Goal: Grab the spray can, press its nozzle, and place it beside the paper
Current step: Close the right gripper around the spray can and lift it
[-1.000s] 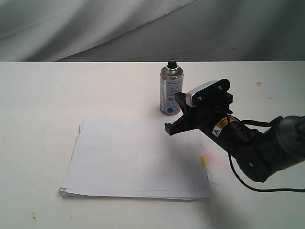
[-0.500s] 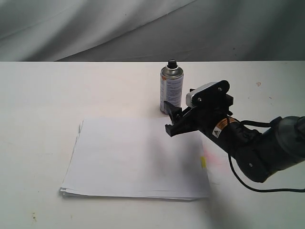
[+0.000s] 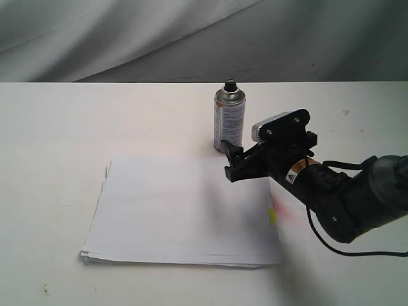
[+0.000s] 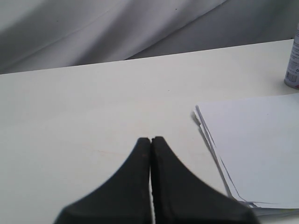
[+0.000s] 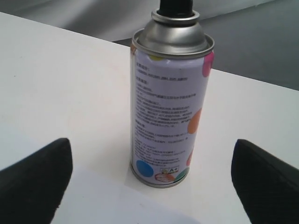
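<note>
The spray can (image 3: 229, 121) stands upright on the white table just behind the far right corner of the paper (image 3: 185, 210), its black nozzle (image 3: 230, 84) on top. My right gripper (image 3: 228, 159) hangs low in front of the can, open wide, with nothing between its fingers. In the right wrist view the spray can (image 5: 168, 102) is centred ahead between the two black fingertips (image 5: 42, 179), apart from both, and the nozzle (image 5: 175, 7) is cut off by the frame edge. My left gripper (image 4: 150, 140) is shut and empty over bare table beside the paper (image 4: 252, 144).
A yellow tab (image 3: 272, 216) and a faint pink stain mark the paper's right edge. A black cable (image 3: 331, 245) trails from the right arm over the table. Grey cloth (image 3: 127, 38) hangs behind the table's far edge.
My right gripper has stayed open in front of the can and shifted slightly right. The can and paper have not moved.
</note>
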Available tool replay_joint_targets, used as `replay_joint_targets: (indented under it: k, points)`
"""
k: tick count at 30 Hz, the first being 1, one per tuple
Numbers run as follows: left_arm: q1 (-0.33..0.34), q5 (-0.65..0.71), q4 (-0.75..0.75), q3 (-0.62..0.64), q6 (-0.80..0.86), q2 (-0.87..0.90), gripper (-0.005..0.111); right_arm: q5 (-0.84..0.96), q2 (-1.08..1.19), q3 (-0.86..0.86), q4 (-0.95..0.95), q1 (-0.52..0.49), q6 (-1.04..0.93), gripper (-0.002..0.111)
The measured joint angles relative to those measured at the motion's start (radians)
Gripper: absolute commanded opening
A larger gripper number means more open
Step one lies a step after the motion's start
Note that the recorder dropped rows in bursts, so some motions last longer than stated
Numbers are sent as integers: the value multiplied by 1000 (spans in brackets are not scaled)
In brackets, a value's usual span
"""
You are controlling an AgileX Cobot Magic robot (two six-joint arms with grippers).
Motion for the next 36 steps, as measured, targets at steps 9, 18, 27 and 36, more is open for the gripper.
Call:
replay_joint_targets:
  k: [9, 18, 27, 36]
  points:
    - [0, 0, 0, 0, 0, 0, 0, 20, 70, -104, 35, 0, 2, 85]
    - [0, 0, 0, 0, 0, 0, 0, 25, 172, -228, 43, 0, 2, 85]
    - [0, 0, 0, 0, 0, 0, 0, 42, 245, -344, 43, 0, -2, 85]
    - [0, 0, 0, 0, 0, 0, 0, 53, 266, -359, 55, 0, -2, 73]
